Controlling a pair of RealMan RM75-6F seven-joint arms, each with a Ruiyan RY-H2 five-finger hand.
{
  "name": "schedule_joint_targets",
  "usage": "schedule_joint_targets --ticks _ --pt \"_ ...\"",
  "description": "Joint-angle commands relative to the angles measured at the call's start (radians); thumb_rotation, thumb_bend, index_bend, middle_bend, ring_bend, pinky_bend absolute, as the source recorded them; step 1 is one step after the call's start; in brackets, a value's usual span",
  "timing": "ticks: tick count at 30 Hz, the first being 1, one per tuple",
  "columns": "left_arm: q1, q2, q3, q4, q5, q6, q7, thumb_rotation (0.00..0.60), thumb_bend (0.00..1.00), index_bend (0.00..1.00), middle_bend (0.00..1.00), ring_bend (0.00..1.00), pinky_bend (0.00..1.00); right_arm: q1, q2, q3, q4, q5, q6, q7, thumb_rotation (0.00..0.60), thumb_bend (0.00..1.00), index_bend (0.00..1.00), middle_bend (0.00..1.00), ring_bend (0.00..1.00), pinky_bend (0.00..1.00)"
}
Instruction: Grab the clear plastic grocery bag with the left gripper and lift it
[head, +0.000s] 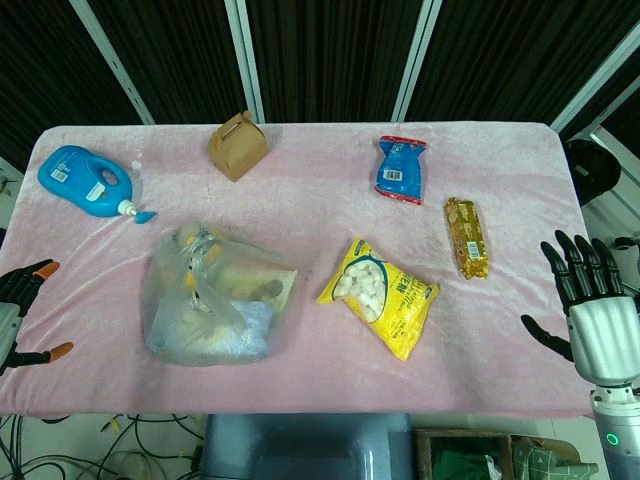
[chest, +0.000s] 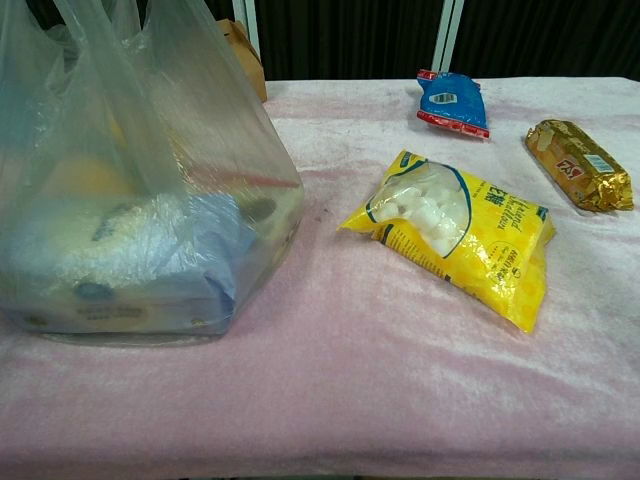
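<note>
The clear plastic grocery bag sits filled with packages on the pink tablecloth, left of centre; in the chest view the bag fills the left half, its handles standing up. My left hand hovers at the far left edge, well left of the bag, fingers spread and holding nothing. My right hand hangs at the right edge beyond the table, fingers apart and empty. Neither hand shows in the chest view.
A blue detergent bottle lies at the back left and a small brown box behind the bag. A yellow snack bag, a blue packet and a gold biscuit pack lie to the right.
</note>
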Motion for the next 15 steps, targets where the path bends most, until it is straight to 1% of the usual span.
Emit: schedule_joint_targets --ticks 1,15 --pt "-0.001 0.001 0.0 -0.002 0.0 0.001 0.001 0.6 0.0 0.01 0.03 0.03 0.05 -0.001 0.002 -0.002 -0.001 0.0 -0.002 0.001 0.6 0.07 0.0 0.0 0.0 0.03" --pt "-0.016 0.023 -0.006 -0.025 0.004 0.001 -0.004 0.6 0.0 0.01 0.03 0.03 0.05 -0.001 0.01 -0.013 -0.002 0.005 -0.019 0.006 0.6 0.07 0.0 0.0 0.0 0.03"
